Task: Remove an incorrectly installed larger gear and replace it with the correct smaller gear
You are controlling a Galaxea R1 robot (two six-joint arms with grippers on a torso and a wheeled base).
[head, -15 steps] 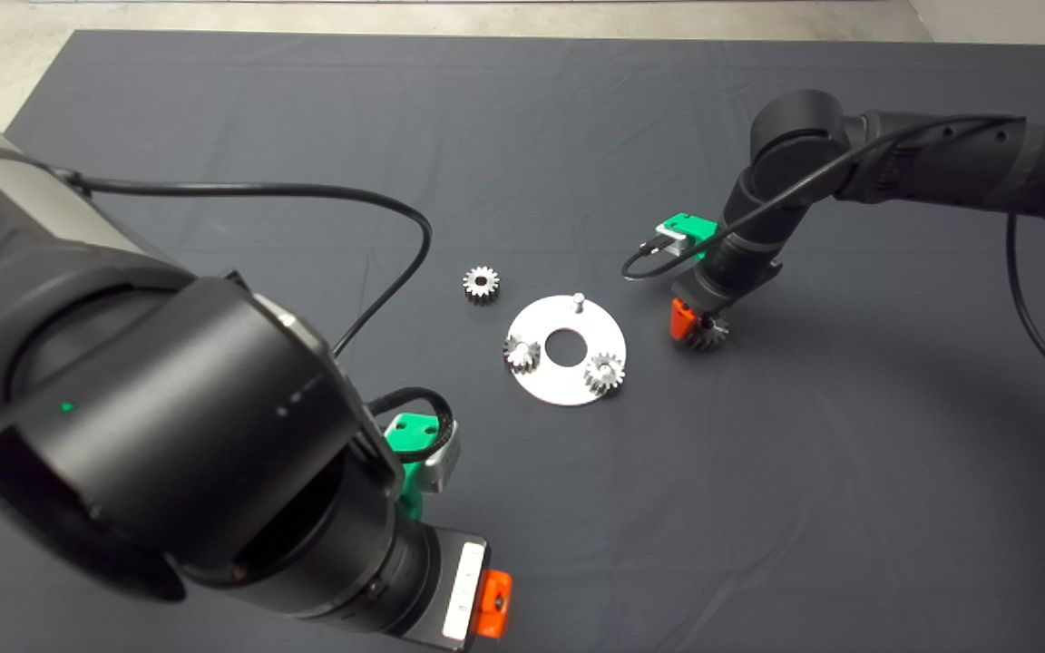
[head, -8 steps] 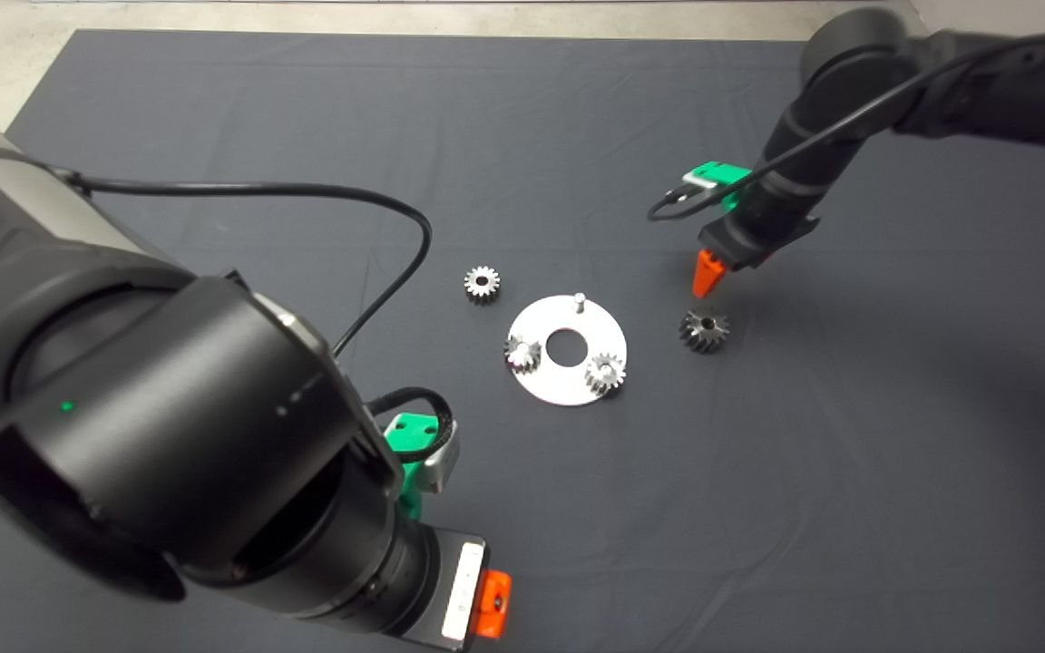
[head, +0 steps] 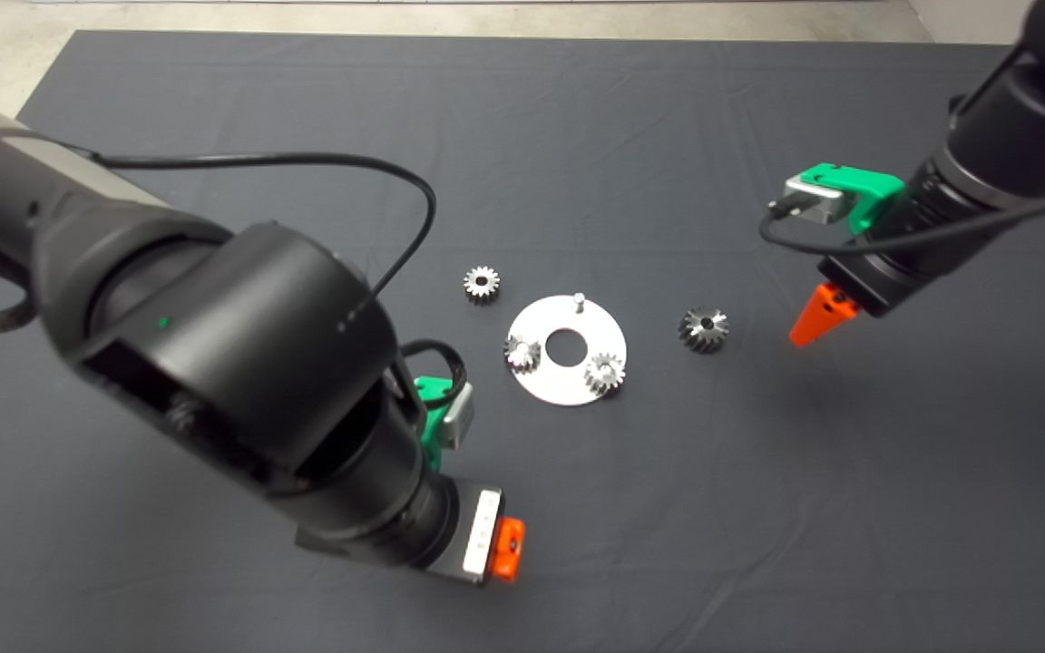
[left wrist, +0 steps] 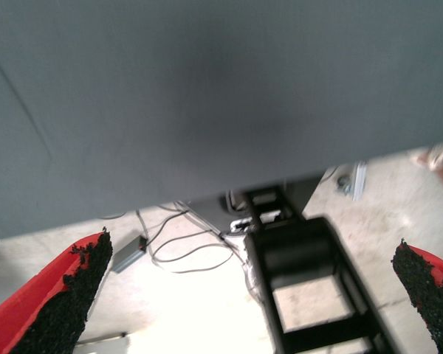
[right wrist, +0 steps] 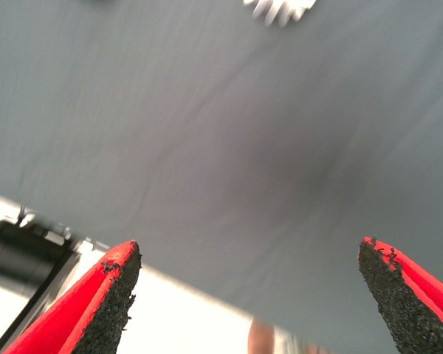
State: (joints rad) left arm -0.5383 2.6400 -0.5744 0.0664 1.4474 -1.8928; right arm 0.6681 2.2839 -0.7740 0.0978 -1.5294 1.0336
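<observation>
Right gripper: raised above the mat at the right side, red tips pointing down and toward the plate; jaws spread wide with nothing between them, as the right wrist view shows.
Left gripper: low at the near edge of the mat, its bulky black arm filling the left of the head view; jaws wide apart and empty in the left wrist view.
Larger gear: lies free on the mat, beside and just short of the right gripper's tips, not touched by them; between those tips and the plate.
Plate: round bright metal disc with a centre hole, beyond the larger gear from the right jaws; two small silver gears sit on it, one at its left edge, one at its lower right; a bare pin stands near its far edge.
Smaller gear: loose on the mat just past the plate's far-left edge, well apart from both sets of jaws.
Look of the larger gear: dark grey steel, flared body, slanted teeth, small dark centre hole.
Path: nothing lies between the left jaws and the smaller gear except the plate's side.
Left wrist view: mat edge, then floor with cables and a black frame.
</observation>
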